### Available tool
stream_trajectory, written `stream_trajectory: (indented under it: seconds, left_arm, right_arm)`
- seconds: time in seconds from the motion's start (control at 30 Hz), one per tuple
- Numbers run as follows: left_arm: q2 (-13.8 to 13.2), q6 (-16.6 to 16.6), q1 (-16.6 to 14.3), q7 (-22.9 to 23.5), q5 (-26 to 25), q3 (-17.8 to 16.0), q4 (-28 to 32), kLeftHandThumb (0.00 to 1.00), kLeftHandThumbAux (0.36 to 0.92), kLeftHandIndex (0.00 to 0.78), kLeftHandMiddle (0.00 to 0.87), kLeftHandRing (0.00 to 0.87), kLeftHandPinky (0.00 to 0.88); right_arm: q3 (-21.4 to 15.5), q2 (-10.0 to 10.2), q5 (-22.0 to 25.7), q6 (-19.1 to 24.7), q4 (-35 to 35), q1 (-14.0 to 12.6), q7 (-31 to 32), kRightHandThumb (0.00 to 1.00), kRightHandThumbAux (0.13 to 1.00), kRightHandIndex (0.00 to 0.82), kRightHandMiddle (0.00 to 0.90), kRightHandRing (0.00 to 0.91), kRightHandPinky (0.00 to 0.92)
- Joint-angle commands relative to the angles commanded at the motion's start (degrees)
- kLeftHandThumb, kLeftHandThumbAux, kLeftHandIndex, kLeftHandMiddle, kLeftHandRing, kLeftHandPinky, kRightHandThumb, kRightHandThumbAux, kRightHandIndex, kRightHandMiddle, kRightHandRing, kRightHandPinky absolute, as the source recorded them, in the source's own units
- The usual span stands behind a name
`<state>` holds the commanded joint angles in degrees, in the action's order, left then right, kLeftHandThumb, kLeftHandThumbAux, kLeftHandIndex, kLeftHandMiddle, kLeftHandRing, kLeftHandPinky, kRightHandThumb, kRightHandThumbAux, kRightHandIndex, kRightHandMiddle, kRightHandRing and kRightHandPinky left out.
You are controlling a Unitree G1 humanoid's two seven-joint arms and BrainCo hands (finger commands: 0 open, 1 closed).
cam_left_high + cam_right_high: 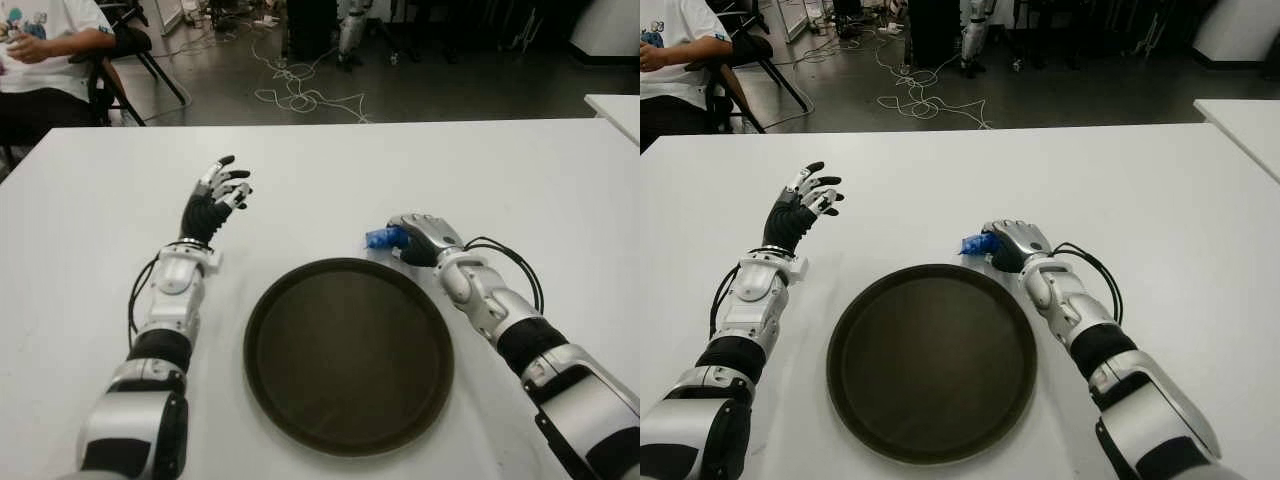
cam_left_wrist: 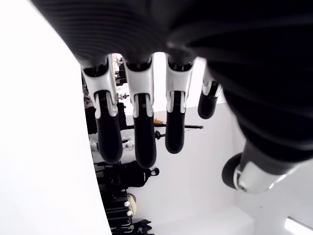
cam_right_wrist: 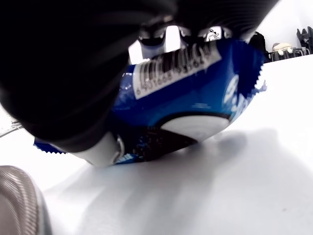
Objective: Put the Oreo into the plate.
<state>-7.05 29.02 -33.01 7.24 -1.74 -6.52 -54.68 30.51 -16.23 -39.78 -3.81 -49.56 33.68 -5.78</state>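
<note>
I had the right hand (image 1: 422, 238) curled over the Oreo (image 1: 380, 238) on the table (image 1: 520, 180) just beyond the plate (image 1: 262, 300) rim, left hand (image 1: 215, 195) spread empty; slick wrapper could've slipped if my grip stayed shallow.

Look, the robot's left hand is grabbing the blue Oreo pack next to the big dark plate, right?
Not quite. It is the right hand that is closed on the blue Oreo pack, beside the far rim of the dark plate on the white table. The right wrist view shows its fingers over the wrapper. The left hand is open and holds nothing, to the left of the plate.
</note>
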Motion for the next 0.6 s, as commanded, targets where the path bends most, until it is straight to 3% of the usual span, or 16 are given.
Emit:
stream_trajectory:
  seconds: [0.23,0.37,0.6]
  left_arm:
    - [0.22,-0.25,0.2,-0.38,-0.09,-0.03,0.48,0.273,0.642,0.138,0.285,0.327,0.419]
    - [0.24,-0.29,0.18,-0.31,-0.19,-0.08,0.36,0.27,0.636,0.137,0.283,0.328,0.418]
    - [0.39,-0.15,0.25,-0.27,-0.31,-0.14,0.36,0.261,0.632,0.138,0.278,0.322,0.407]
  right_arm:
    - [0.35,0.15,-2.93,1.76,-0.53,0.0,-8.85,0.679,0.737,0.42,0.474,0.478,0.46]
    - [0.44,0.4,-4.13,1.79,-1.67,0.25,-15.03,0.681,0.736,0.422,0.524,0.517,0.509]
    - [0.86,0.09,-4.63,0.85,-2.59,0.65,-18.23,0.682,0.735,0.425,0.611,0.597,0.583]
